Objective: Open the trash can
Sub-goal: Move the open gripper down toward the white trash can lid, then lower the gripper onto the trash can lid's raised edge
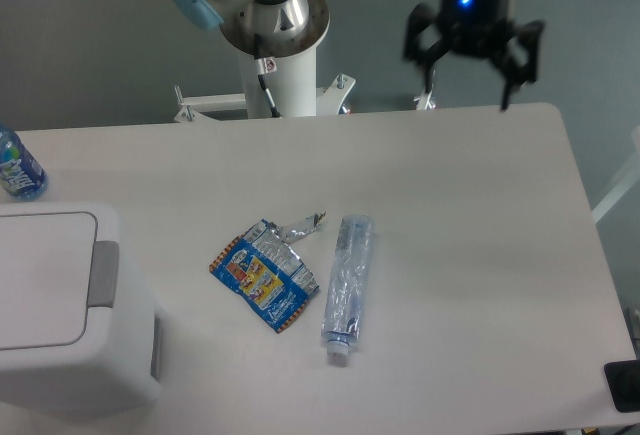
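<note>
The trash can point(60, 305) is a large white boxy bin at the table's front left, its flat lid down and a grey push bar point(101, 275) on its right edge. My gripper point(468, 80) hangs high over the table's far edge, right of centre, far from the bin. Its black fingers are spread wide apart with nothing between them, and a blue light glows on the wrist above.
A crumpled blue snack wrapper point(265, 272) and a flattened clear plastic bottle point(346, 282) lie mid-table. A blue-labelled bottle point(18, 165) stands at the far left edge behind the bin. The arm's white base column point(280, 65) rises behind the table.
</note>
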`<state>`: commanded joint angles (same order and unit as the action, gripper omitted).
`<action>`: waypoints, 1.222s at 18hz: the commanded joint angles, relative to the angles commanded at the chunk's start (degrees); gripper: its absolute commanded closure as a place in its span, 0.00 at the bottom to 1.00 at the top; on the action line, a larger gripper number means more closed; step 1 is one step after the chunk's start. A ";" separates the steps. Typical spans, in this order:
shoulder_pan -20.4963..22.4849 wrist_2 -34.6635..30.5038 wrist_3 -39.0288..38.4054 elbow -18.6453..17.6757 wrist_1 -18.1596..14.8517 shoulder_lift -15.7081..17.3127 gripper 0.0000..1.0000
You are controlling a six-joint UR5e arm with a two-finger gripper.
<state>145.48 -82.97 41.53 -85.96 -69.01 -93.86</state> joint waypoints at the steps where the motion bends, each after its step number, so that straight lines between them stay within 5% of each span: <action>1: -1.41 0.09 -4.40 0.09 1.41 -0.62 0.00; 10: -11.88 2.01 -33.95 1.58 9.68 -4.92 0.00; 22: -17.07 9.05 -41.62 2.81 10.65 -7.74 0.00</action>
<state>128.41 -73.92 -0.08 -83.14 -58.36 -101.60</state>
